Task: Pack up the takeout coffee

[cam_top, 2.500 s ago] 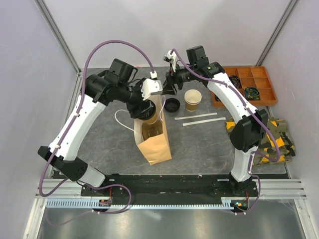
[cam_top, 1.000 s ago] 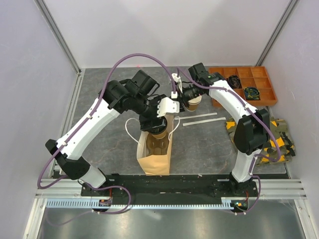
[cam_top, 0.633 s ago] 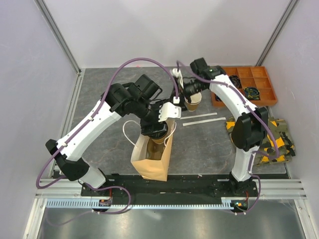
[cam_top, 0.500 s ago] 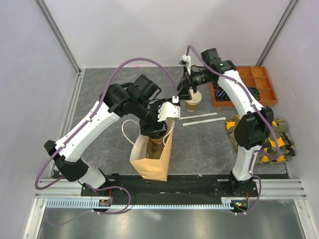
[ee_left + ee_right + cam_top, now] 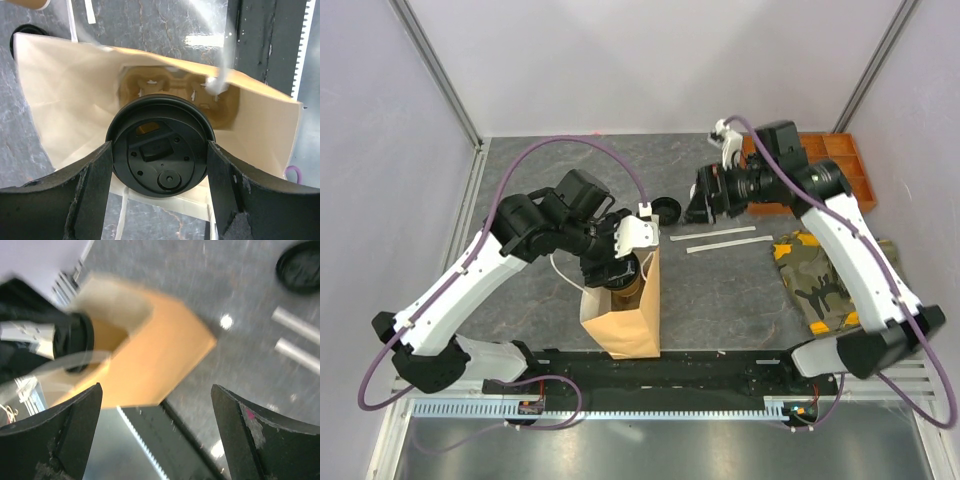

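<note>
**Left claw** [image 5: 159, 156]: grips the black lid rim of a lidded kraft coffee cup [image 5: 150, 125] from both sides. The cup hangs in the mouth of the upright tan paper bag [image 5: 60, 100]. In the wrist view the lid hides the cup body, and the relief moulded into the lid cannot be read as lettering. On the bag floor below sits the moulded-pulp cup carrier [image 5: 172, 82], half covered by the cup. A white bag handle [image 5: 223, 55] crosses the opening as a blur.

**Right claw** [image 5: 156, 388]: jaws are wide with nothing between them. It is raised over the worktop [image 5: 720, 290], just right of a loose black lid [image 5: 665, 211]. Its wrist view is smeared by motion, and from overhead the claw hides whatever stands beneath it.

**Surroundings:** two white sticks [image 5: 713, 233] lie side by side near the right claw. Farther right are an orange compartment tray [image 5: 855, 170], largely hidden by the right arm, and a camouflage cloth [image 5: 810, 290] that the same arm cuts across.
</note>
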